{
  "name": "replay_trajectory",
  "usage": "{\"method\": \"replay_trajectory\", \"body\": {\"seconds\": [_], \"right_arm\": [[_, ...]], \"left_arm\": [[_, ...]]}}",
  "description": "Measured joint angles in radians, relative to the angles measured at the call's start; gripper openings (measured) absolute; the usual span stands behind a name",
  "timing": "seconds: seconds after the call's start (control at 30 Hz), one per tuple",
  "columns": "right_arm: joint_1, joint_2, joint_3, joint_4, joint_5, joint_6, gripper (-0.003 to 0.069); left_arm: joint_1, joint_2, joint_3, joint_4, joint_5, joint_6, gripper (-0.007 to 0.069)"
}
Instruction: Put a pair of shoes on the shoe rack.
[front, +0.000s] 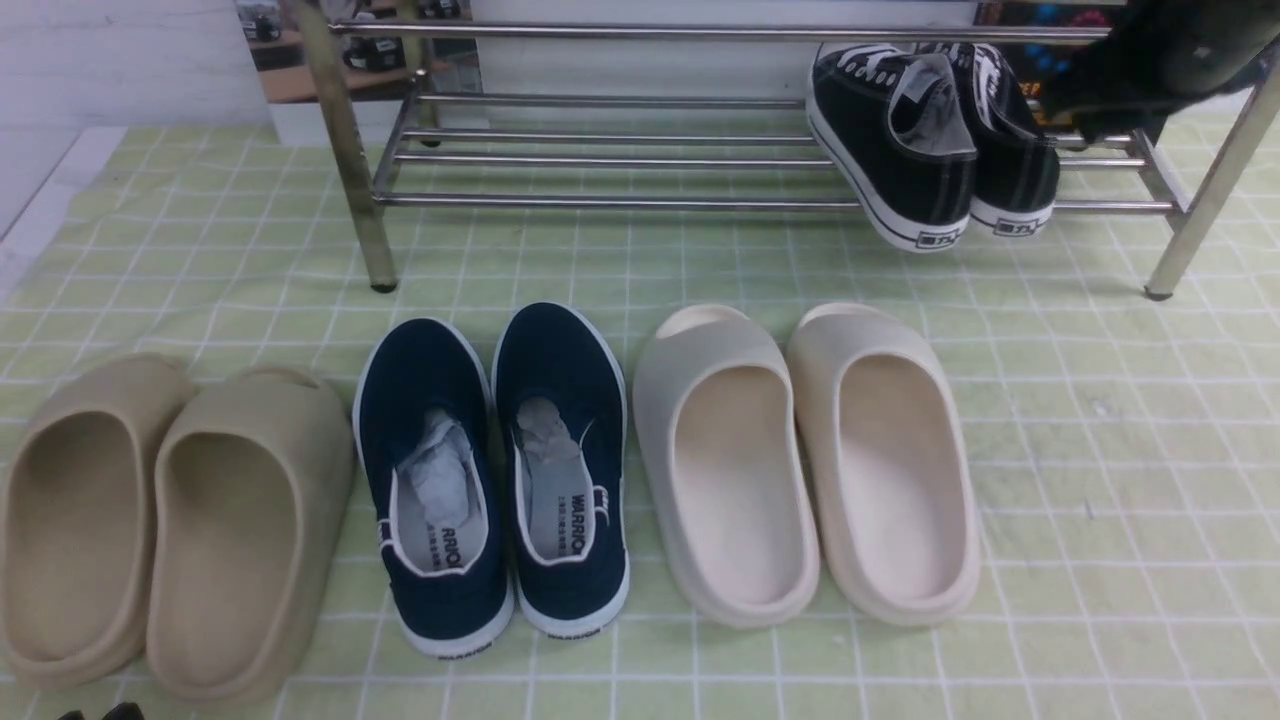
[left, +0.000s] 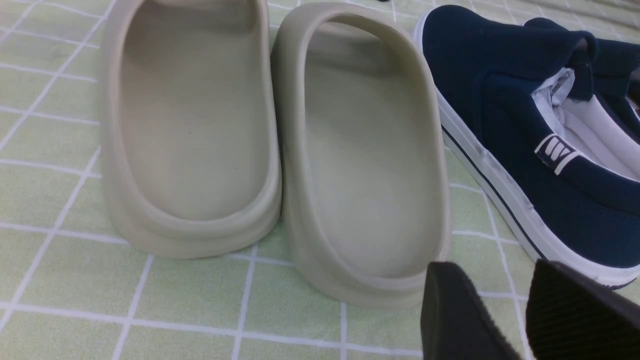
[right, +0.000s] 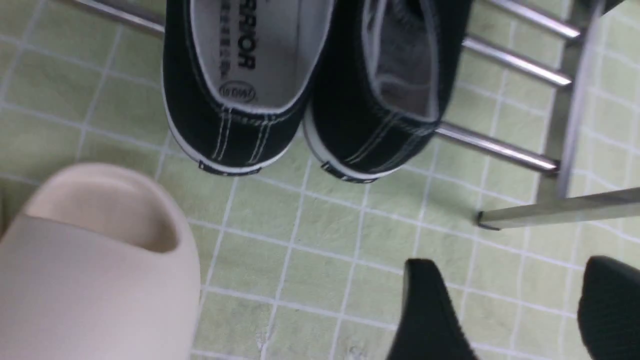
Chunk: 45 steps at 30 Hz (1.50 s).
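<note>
looks to be at the closing step: releasing the pair and backing off. see both sneakers (front: 862, 125) at the upper right of the front view, side by side on the lower shelf of the rack (front: 620, 203), toes inward, heels poking out past the front bar. right pincer (right: 512, 265) wide, gripping nothing, apart from the heels in its wrist view. left pincer (left: 492, 267) parted too, nothing between its tips, near the tan slides (left: 367, 280) and the navy slip-ons (left: 525, 125).

next, calls for drawing the right arm out from the rack's right end without snagging a leg (front: 1215, 185) or the top bar, then going to rest. might want a light push on the heels first if judged too far out; risks skewing the pair. for the left arm, needs nothing but keeping clear.
</note>
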Motion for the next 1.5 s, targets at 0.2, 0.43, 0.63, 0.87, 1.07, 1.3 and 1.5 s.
{"method": "replay_trajectory", "body": {"seconds": [0.2, 0.43, 0.63, 0.87, 1.07, 1.3, 1.5], "right_arm": [[-0.001, -0.267, 0.000, -0.001, -0.011, 0.005, 0.0379], [-0.001, -0.634, 0.200, -0.012, -0.192, 0.012, 0.0085], [-0.001, -0.980, 0.649, -0.127, -0.443, 0.157, -0.0002], [-0.001, -1.347, 1.235, -0.207, -0.660, 0.406, 0.0000], [-0.001, -1.507, 1.746, -0.226, -1.181, 0.627, 0.0003], [-0.001, -1.512, 1.857, -0.420, -1.613, 0.759, 0.0005], [-0.003, -1.557, 1.865, -0.618, -1.681, 0.724, 0.0008]], "left_arm": [[0.000, 0.000, 0.000, 0.000, 0.000, 0.000, 0.0238], [0.000, 0.000, 0.000, 0.000, 0.000, 0.000, 0.0238], [0.000, 0.000, 0.000, 0.000, 0.000, 0.000, 0.0238], [0.000, 0.000, 0.000, 0.000, 0.000, 0.000, 0.0238], [0.000, 0.000, 0.000, 0.000, 0.000, 0.000, 0.0238], [0.000, 0.000, 0.000, 0.000, 0.000, 0.000, 0.0238], [0.000, 0.000, 0.000, 0.000, 0.000, 0.000, 0.0238]]}}
